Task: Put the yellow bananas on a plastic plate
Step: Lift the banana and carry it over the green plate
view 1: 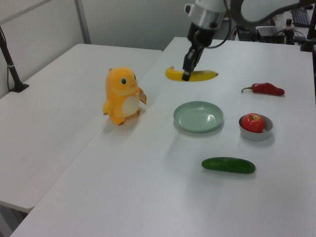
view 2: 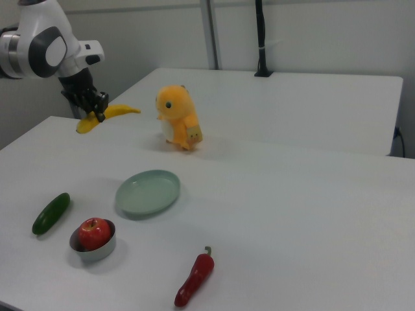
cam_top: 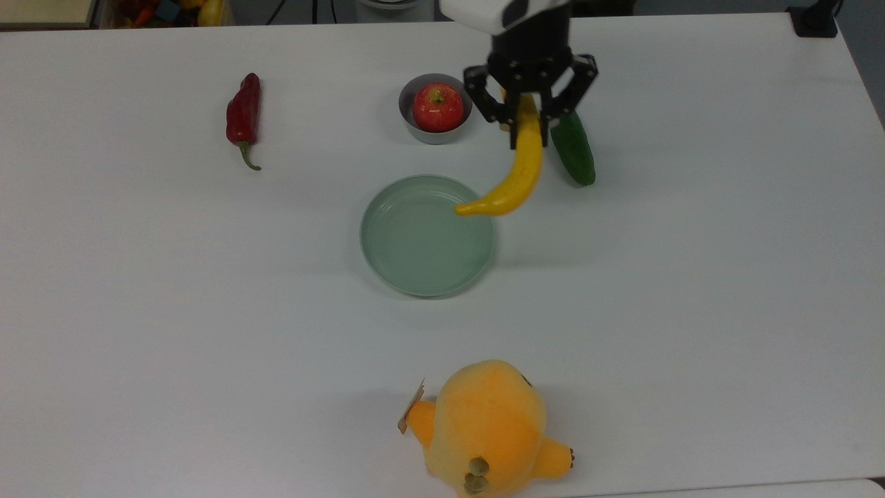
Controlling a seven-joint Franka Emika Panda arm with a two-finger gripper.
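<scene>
No readable text, brand, number or sign is seen anywhere. A small tag is carried by the plush toy, but nothing on it can be read.

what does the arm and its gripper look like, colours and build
The arm is glossy white with rounded shells and dark grey to black panels at the joints. A white block sits above the gripper, which is black, with an angular bolted linkage frame splaying to both sides and slim black jaws. A dark cable runs beside the wrist in the left view.
</scene>
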